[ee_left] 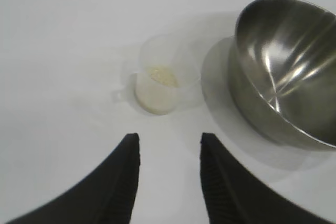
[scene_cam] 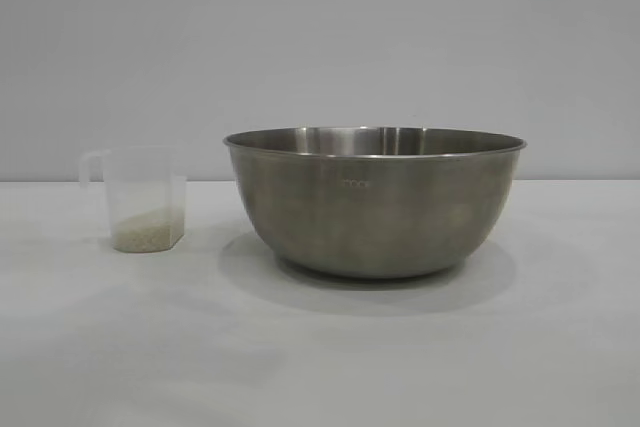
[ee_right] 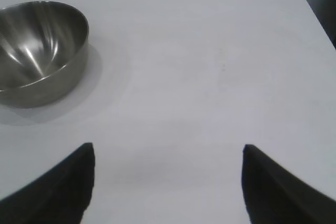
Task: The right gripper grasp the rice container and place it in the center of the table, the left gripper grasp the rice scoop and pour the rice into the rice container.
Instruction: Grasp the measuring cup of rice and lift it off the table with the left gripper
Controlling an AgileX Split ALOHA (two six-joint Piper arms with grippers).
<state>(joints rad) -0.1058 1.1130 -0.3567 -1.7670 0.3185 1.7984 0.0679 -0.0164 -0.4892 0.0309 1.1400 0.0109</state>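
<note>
Two vessels are set on the table [scene_cam: 90,347]: the bowl [scene_cam: 375,202] near its centre, the scoop [scene_cam: 145,197] just left of it, apart. By that placing the bowl's move is judged done and the scoop not yet taken. The bowl is brushed steel, round, thin-rimmed and empty; the scoop is translucent plastic, handled, with rice [ee_left: 163,76] low inside. The left gripper [ee_left: 170,142] is aimed at the scoop, jaws parted, nothing held. The right gripper [ee_right: 168,150] is held wide and empty, right of the bowl.
</note>
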